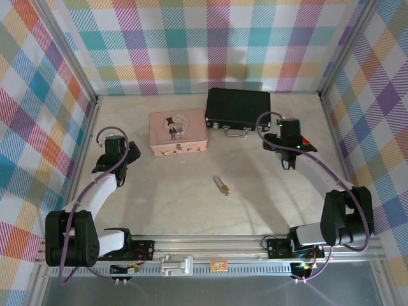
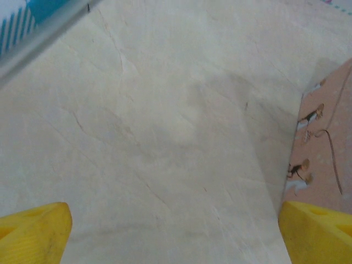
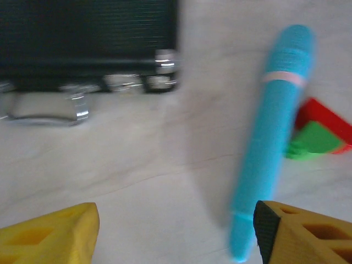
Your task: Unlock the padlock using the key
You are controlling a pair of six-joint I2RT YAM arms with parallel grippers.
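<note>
The padlock (image 1: 221, 185) lies loose at the middle of the counter (image 1: 166, 204), seemingly within either arm's reach; the left end effector (image 2: 173, 231) and right end effector (image 3: 176, 231) gape empty.

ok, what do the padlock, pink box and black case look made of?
Padlock: likely brass, yellow metallic body, silvery shackle.
Pink box: probably printed tin, smooth pink lid with cartoon print; could be card.
Black case: ribbed black shell, plastic or metal unclear; shiny chrome-look latches and handle.
</note>
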